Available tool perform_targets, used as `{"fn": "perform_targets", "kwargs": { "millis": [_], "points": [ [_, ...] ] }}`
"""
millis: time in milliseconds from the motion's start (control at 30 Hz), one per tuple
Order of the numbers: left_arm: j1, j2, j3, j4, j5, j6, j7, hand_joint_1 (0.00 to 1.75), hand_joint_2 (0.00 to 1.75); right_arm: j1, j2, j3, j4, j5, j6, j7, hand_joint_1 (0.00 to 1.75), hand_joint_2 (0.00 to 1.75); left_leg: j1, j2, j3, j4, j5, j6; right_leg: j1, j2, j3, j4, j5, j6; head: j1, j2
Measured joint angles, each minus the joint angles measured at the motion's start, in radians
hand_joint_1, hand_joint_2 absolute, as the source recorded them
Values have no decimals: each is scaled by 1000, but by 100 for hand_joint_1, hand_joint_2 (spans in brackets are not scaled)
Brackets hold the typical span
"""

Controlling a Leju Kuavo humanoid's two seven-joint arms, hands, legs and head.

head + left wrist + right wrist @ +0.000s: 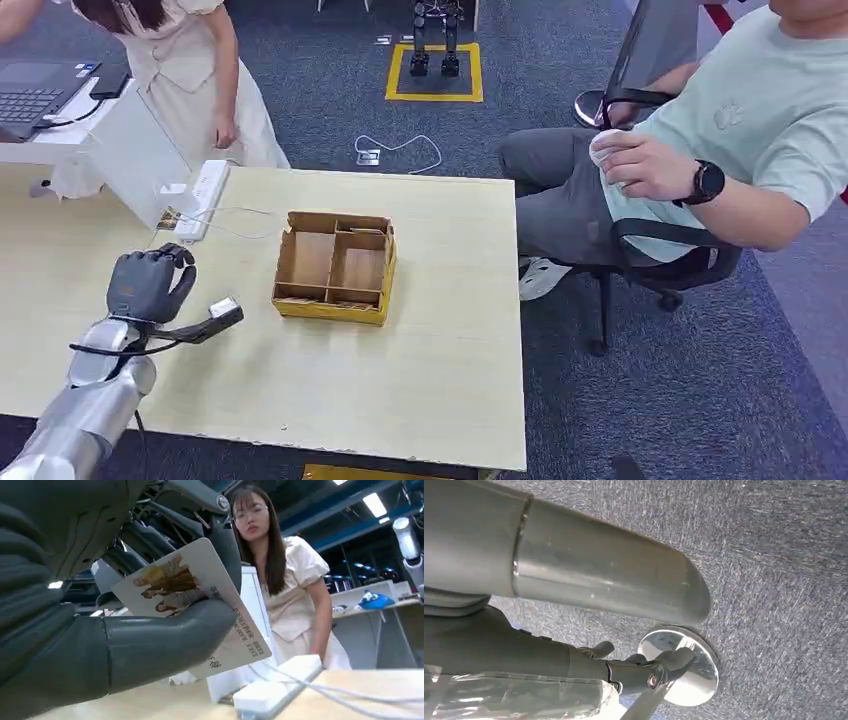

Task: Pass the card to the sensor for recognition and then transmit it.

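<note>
My dark left hand [148, 286] grips the white printed plastic card [200, 602] above the pale wooden table [420, 400]. Scanning and handover remain, I judge; my right hand is open and empty.

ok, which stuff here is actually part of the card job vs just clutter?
Job:
- card, held by the left hand
- white slanted stand on the table, possibly the sensor; cannot confirm

Clutter:
- cardboard divider box
- white power strip and its cables
- laptop
- right hand, hanging over the carpet
</note>
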Motion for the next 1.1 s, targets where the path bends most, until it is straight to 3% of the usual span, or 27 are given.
{"fn": "perform_targets", "kwargs": {
  "millis": [400,600,800,1100],
  "points": [
    [-114,-2,0,-18,34,-11,-2,175,175,-3,1,19,0,8,6,4,0,0,0,0,-1,0,0,0,0,0,-1,0,0,0,0,0],
    [-207,-13,0,18,-100,36,123,175,175,-12,5,27,0,17,10,15,0,0,0,0,-1,0,0,0,0,0,-1,0,0,0,0,0],
    [-307,-23,0,76,-119,43,143,175,175,-21,14,43,0,25,13,19,0,0,0,0,-1,0,0,0,0,0,-1,0,0,0,0,0],
    [-356,-32,0,115,-125,43,149,175,175,-26,19,48,0,27,14,19,0,0,0,0,-1,0,0,0,0,0,-2,0,0,0,0,0]
  ]
}}
